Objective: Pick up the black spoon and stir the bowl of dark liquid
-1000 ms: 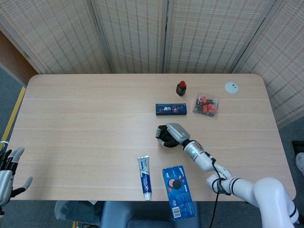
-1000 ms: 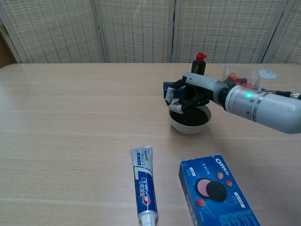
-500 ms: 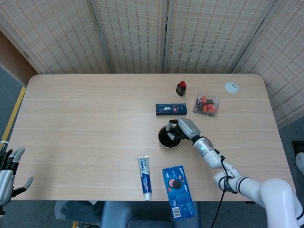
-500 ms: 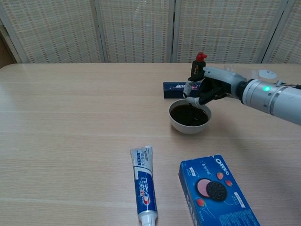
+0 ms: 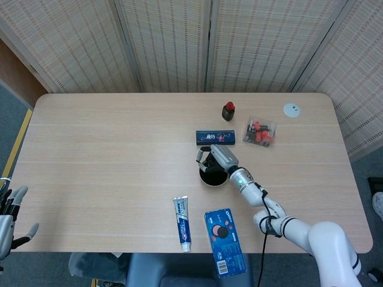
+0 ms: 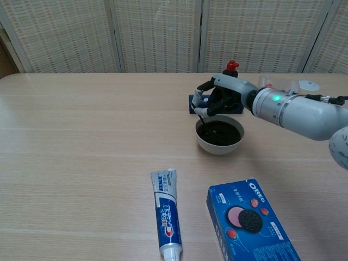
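A white bowl [image 6: 219, 144] [image 5: 213, 180] of dark liquid stands mid-table. My right hand [image 6: 218, 99] [image 5: 214, 158] hovers over the bowl's far left rim and pinches the thin black spoon [image 6: 202, 117], whose lower end dips into the liquid at the left side of the bowl. In the head view the hand hides most of the spoon. My left hand [image 5: 7, 214] hangs off the table's near left corner, fingers spread, holding nothing.
A toothpaste tube [image 6: 166, 216] and a blue Oreo box [image 6: 250, 224] lie in front of the bowl. Behind it lie a dark blue flat box [image 5: 215, 137], a small red-capped bottle [image 6: 231, 72], a clear packet of red snacks [image 5: 260, 131] and a white disc [image 5: 291, 109].
My right hand swung with the spoon from the bowl's left side to its far right rim, then back to the far left rim. The bowl stayed put.
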